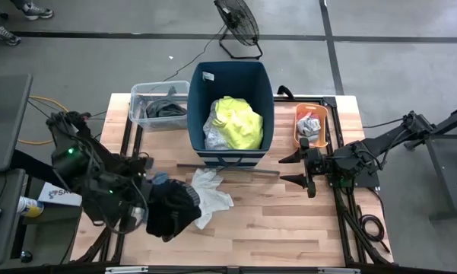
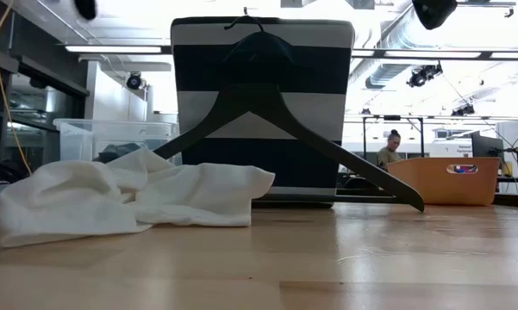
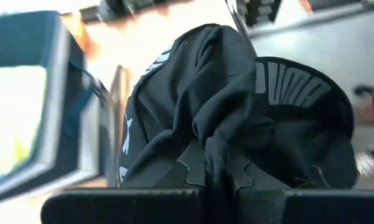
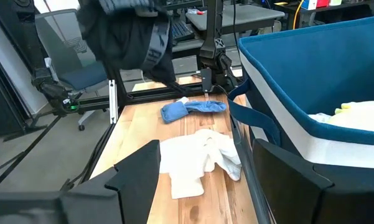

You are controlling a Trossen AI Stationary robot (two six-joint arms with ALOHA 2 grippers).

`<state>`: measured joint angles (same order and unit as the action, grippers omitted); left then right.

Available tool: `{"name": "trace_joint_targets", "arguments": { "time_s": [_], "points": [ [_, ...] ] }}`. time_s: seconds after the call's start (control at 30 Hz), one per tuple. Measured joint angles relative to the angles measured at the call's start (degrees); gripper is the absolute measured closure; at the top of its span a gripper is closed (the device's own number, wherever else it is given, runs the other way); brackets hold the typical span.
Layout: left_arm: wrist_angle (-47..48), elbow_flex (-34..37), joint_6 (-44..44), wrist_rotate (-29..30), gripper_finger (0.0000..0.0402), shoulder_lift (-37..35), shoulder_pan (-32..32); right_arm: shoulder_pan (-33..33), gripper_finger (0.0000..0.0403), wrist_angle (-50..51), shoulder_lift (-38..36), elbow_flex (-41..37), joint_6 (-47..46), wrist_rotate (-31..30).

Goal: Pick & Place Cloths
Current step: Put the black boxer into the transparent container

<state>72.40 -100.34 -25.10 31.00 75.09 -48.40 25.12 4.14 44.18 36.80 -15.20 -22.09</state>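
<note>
Left tool clamped on black garment, lifted above surface at near left. Right tool held wide, right of blue bin. White cloth spread beside black garment.

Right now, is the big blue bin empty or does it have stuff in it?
It has stuff in it. From above, the dark-blue bin holds a neon-yellow shirt and a white piece beside it, though it isn't filled to the rim.
</note>
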Motion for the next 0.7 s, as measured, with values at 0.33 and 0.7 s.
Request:
{"name": "trace_joint_targets", "arguments": {
  "time_s": [0.33, 0.7],
  "points": [
    [-0.3, -8.1, 6.2, 21.2, 0.0402, 0.0, 0.0, 0.0, 0.0156, 0.0, 0.0, 0.0, 0.0, 0.0],
    [-0.3, -11.5, 7.5, 44.8, 0.0401, -0.8, 2.7, 0.0, 0.0156, 0.0, 0.0, 0.0, 0.0, 0.0]
  ]
}}
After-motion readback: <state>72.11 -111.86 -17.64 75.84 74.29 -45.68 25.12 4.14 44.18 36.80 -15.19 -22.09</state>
